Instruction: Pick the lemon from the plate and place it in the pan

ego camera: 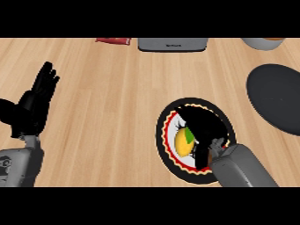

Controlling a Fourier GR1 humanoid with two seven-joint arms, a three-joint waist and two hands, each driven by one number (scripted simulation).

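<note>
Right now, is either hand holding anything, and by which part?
Left hand is open, holding nothing. Right hand covers the lemon on the plate; whether it grips cannot be told.

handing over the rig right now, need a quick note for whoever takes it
Left hand: open, resting at the view's left with fingers up, holding nothing.
Right hand: over the plate, covering part of the lemon; whether it has gripped the lemon cannot be seen.
Lemon: on the plate, under the right hand.
Pan: up and to the right of the plate; the lemon is not in it.
Done: the reach to the lemon.
Left: confirm the grasp, lift, carry right to the pan, release.
</note>
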